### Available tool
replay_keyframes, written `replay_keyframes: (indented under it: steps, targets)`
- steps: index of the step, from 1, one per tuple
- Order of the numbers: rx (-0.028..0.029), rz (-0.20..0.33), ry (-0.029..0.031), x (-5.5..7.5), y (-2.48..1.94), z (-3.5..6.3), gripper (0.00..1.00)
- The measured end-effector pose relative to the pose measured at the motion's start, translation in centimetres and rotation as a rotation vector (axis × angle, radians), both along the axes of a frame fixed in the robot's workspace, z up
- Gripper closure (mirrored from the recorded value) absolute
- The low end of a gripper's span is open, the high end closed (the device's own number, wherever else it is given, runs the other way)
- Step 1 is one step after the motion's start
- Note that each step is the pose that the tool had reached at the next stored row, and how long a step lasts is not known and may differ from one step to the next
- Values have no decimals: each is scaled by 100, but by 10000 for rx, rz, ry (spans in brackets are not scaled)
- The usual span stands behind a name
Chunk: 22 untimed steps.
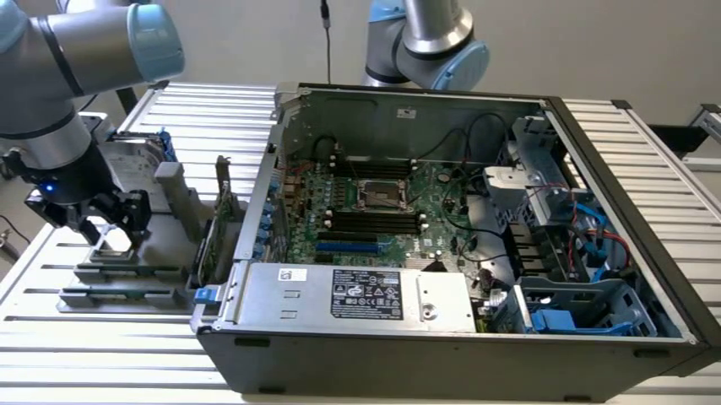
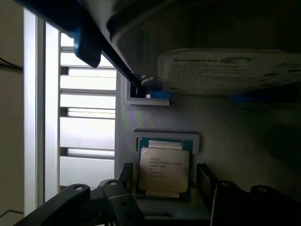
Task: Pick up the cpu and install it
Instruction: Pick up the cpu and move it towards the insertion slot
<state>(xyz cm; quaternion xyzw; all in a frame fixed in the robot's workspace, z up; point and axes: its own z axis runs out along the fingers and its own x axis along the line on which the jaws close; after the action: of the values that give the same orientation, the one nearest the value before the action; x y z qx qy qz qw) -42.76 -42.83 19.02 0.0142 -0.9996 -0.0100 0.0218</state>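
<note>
One cpu point(image 2: 164, 165) lies flat in its grey holder point(image 2: 235, 127); your gripper's point(image 1: 111, 229) two fingers point(image 2: 207, 181) flank it, spread wide. One open computer case point(image 1: 451, 364) sits on the slatted table point(image 1: 101, 337), with a pale wall point(image 1: 597, 42) behind.

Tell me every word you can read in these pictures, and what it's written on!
"Seagate", faint and blurry: on the white hard drive label.
Printed lines on the cpu metal top: too small to read.
Black power supply label: white print too small to read.
White sticker on the inner back wall of the computer case: too small to read.
</note>
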Motion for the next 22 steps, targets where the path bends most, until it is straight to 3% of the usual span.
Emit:
replay_keyframes:
  steps: [6,14,22]
  targets:
    - [-12,-76,32,0,14,-26,35]
    - [-48,-149,34,0,14,-38,35]
    - [-49,-152,35,11,14,-39,35]
